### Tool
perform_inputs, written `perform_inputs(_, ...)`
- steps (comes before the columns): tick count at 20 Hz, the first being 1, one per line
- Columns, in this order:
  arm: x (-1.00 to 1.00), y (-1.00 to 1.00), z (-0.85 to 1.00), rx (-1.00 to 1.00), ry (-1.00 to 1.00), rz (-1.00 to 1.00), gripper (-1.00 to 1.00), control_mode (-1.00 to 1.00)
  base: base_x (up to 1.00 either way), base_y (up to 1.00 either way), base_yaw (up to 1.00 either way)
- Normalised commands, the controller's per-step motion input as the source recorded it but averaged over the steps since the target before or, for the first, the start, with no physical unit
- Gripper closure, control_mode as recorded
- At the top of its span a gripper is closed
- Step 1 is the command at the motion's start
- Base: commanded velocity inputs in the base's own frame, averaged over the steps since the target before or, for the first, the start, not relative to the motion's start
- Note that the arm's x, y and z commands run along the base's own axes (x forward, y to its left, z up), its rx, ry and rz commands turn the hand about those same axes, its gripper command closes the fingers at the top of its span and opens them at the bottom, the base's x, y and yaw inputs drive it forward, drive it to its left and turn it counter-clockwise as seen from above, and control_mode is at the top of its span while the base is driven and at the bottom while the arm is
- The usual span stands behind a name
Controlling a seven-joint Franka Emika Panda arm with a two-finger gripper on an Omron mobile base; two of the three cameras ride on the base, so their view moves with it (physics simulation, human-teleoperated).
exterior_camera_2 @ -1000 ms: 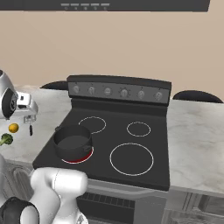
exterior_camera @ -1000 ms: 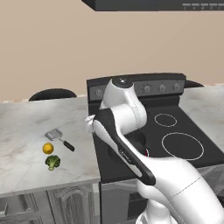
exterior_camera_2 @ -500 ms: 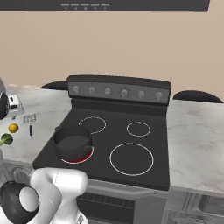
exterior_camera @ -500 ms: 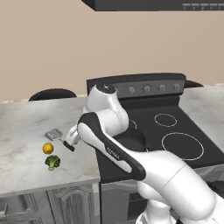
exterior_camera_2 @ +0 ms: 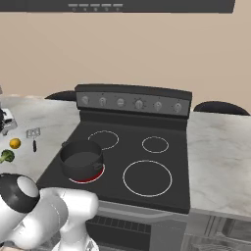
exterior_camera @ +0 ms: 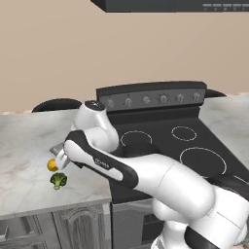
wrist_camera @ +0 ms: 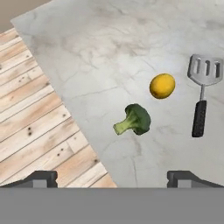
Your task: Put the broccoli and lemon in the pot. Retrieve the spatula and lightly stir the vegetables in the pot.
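Observation:
The broccoli [wrist_camera: 133,120], a dark green floret with a pale stalk, lies on the marble counter, with the yellow-orange lemon [wrist_camera: 162,85] close beside it. Past the lemon lies the spatula [wrist_camera: 201,89], with a slotted silver blade and a black handle. My gripper [wrist_camera: 113,179] hangs open above the broccoli with nothing between its fingertips [wrist_camera: 41,178]. From the left base the gripper [exterior_camera: 62,157] sits just over the lemon [exterior_camera: 52,165] and broccoli [exterior_camera: 58,180]. The dark pot [exterior_camera_2: 82,159] stands on the stove's front left burner, apart from the lemon [exterior_camera_2: 15,143], broccoli [exterior_camera_2: 6,156] and spatula [exterior_camera_2: 33,135].
The black stove [exterior_camera_2: 147,147] has several burners and a knob panel [exterior_camera_2: 132,103] at the back; the burner under the pot glows red. The counter's front edge [wrist_camera: 83,131] runs close to the broccoli, with wooden floor [wrist_camera: 30,122] beyond. More marble counter [exterior_camera_2: 220,152] lies right of the stove.
The arm has swung left from beside the stove and lowered over the counter, bringing the gripper above the lemon and broccoli. The jaws have stayed open; the vegetables, spatula and pot have not moved.

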Motion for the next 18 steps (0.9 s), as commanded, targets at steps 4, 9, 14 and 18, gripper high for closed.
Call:
perform_inputs(4, 0.27, 0.47, -0.25, -0.10, 0.16, 0.00, -1.00, -1.00, 0.00, 0.00, 0.00)
perform_inputs(9, 0.26, 0.35, -0.26, -0.07, 0.13, 0.00, -1.00, -1.00, 0.00, 0.00, 0.00)
perform_inputs(14, 0.15, 0.09, -0.23, -0.08, 0.02, 0.00, -1.00, -1.00, 0.00, 0.00, 0.00)
perform_inputs(18, 0.08, 0.00, -0.27, -0.17, 0.00, -0.02, -1.00, -1.00, 0.00, 0.00, 0.00)
